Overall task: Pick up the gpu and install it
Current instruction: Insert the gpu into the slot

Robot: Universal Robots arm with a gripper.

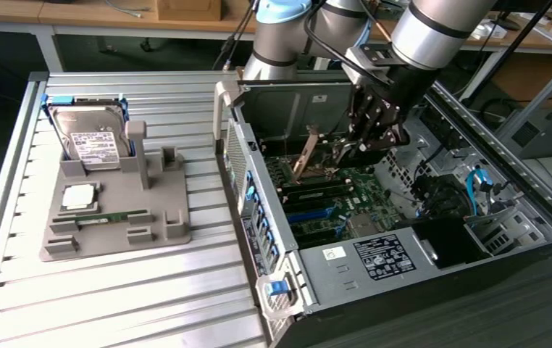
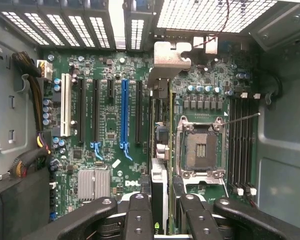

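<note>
**A:** ok so from where I'm standing, where's the gpu? can't spot it on the tabletop (image 1: 111,304).

**B:** it's not on there, the arm has it. The end effector (image 1: 368,141) is down inside the open computer case (image 1: 353,268), and its fingers (image 2: 140,215) are pinched on the gpu (image 2: 159,175), one from each side. In the wrist view you get the card edge-on, a thin dark strip running straight away from the end effector, with its silvery metal bracket (image 2: 169,57) at the far end by the vented back wall of the case.

**A:** is it in a slot or just hanging over the board?

**B:** honestly can't tell. It's over the motherboard (image 2: 105,130), lined up between the row of long slots and the processor socket (image 2: 200,145). The blue slot (image 2: 124,115) sits just to one side of the card and has nothing in it. Whether the card's edge touches the board, no idea.

**A:** and the other parts?

**B:** well apart from the end effector, outside the case toward the exterior view's left. There's a grey holder (image 1: 111,217) on the tabletop with the hard drive (image 1: 93,138) standing upright in it and the green memory stick (image 1: 102,216) lying flat in front of that.
</note>
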